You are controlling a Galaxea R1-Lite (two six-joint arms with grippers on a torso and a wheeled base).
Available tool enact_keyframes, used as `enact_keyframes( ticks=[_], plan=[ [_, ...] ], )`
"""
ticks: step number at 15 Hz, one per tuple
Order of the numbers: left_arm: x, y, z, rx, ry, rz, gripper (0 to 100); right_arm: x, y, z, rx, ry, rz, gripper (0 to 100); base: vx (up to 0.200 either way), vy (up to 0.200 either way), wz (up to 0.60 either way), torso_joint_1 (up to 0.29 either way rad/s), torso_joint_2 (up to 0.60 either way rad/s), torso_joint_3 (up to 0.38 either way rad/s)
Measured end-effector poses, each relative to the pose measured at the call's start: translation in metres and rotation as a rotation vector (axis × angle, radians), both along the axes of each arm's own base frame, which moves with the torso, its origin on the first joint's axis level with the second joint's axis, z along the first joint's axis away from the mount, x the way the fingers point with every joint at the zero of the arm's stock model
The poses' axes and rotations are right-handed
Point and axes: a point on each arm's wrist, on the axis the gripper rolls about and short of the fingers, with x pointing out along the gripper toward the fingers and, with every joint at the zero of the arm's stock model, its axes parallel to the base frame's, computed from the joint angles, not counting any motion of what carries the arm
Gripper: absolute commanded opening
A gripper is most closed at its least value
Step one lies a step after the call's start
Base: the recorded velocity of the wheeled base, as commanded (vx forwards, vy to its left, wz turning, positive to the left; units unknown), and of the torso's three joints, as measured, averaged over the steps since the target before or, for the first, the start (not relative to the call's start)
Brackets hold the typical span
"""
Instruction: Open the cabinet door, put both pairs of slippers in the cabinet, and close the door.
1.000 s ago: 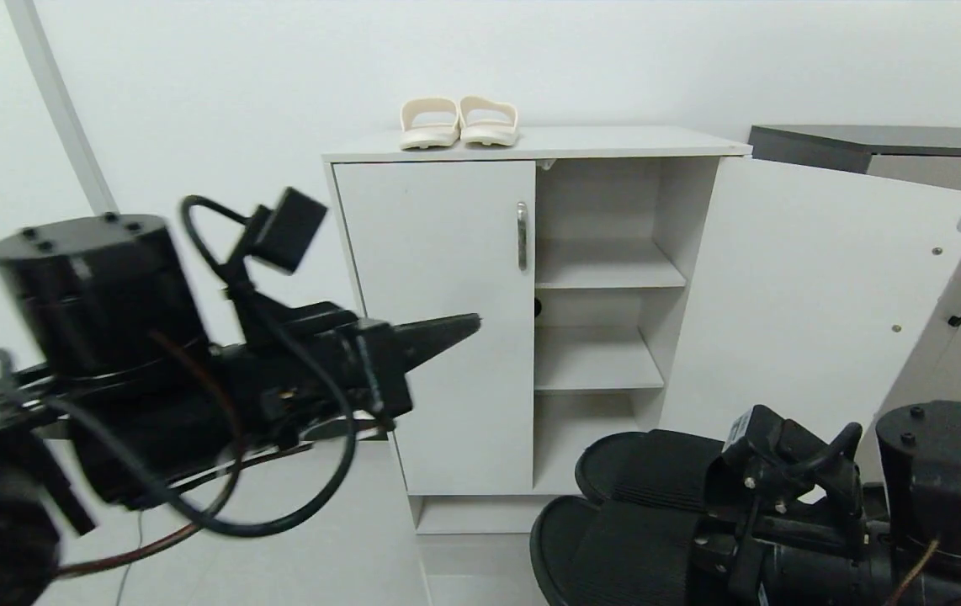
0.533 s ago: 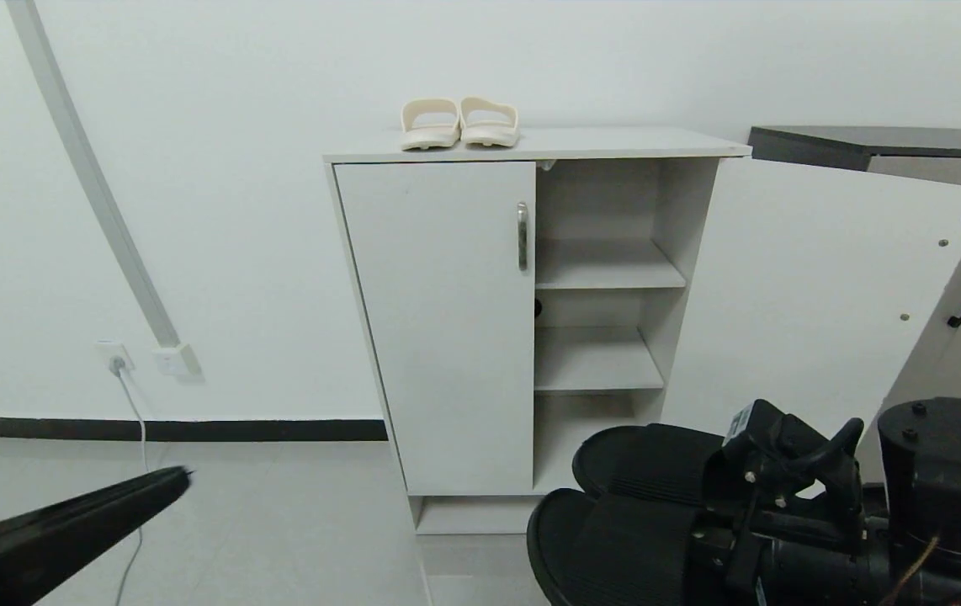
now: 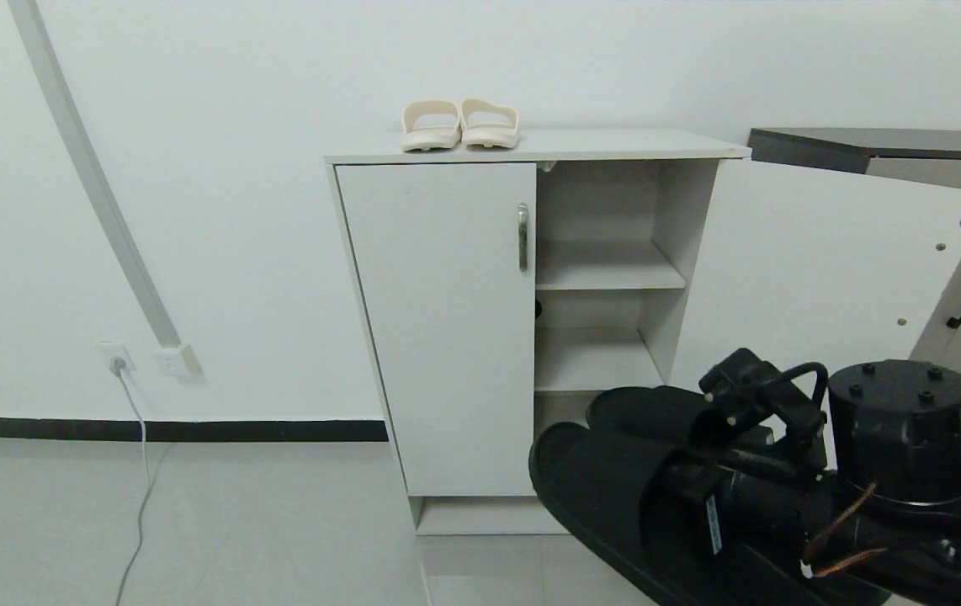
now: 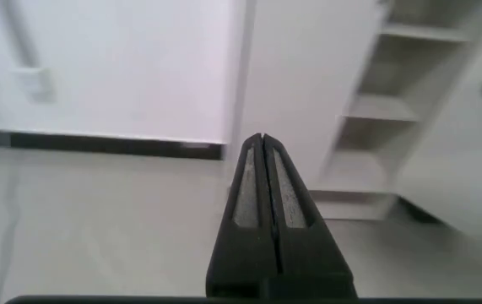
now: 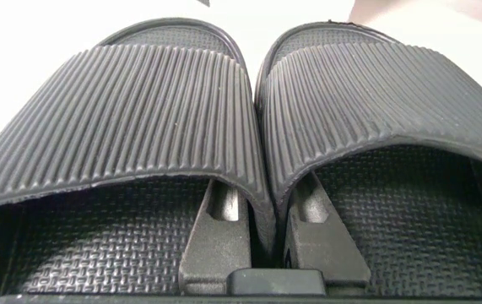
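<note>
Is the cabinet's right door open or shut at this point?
Open: the right door is swung wide, showing the shelves; the left door is shut.

The black slippers have ribbed straps and a fine diamond-grid footbed. At 12 o'clock are plain cream slippers. The cabinet is white with a silver handle. The left hand is black with grey pads. At 9 o'clock a black stripe edges the white wall.
</note>
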Motion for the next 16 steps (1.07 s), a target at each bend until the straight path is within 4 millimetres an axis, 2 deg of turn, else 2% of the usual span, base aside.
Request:
enact_keyframes(
  ticks=[2,4,7,10,13,14,16],
  plan=[
    [0.001,-0.001,-0.013,0.020,-0.075,0.048,0,0.007,0.005,0.000,0.012,0.011,-0.031,0,0.000,0.000,0.00,0.000,0.00,0.000],
    [-0.001,-0.001,-0.022,0.080,-0.090,0.014,0,0.012,0.009,-0.004,-0.003,0.013,-0.067,0,0.000,0.000,0.00,0.000,0.00,0.000],
    [-0.004,-0.002,-0.027,0.115,-0.119,-0.043,0,0.020,0.015,-0.009,-0.014,0.004,-0.111,0,0.000,0.000,0.00,0.000,0.00,0.000],
    [-0.004,0.001,-0.031,0.072,-0.083,0.074,0,0.024,0.018,-0.013,-0.019,-0.008,-0.139,0,0.000,0.000,0.00,0.000,0.00,0.000],
    [-0.005,-0.001,-0.032,0.101,-0.088,-0.016,0,0.029,0.023,-0.016,-0.035,-0.016,-0.194,0,0.000,0.000,0.00,0.000,0.00,0.000],
    [-0.005,-0.001,-0.032,0.097,-0.088,-0.020,0,0.031,0.027,-0.017,-0.025,-0.013,-0.236,0,0.000,0.000,0.00,0.000,0.00,0.000],
    [-0.005,-0.001,-0.032,0.097,-0.088,-0.021,0,0.031,0.048,-0.016,-0.008,-0.025,-0.356,0,0.000,0.000,0.00,0.000,0.00,0.000]
  ],
)
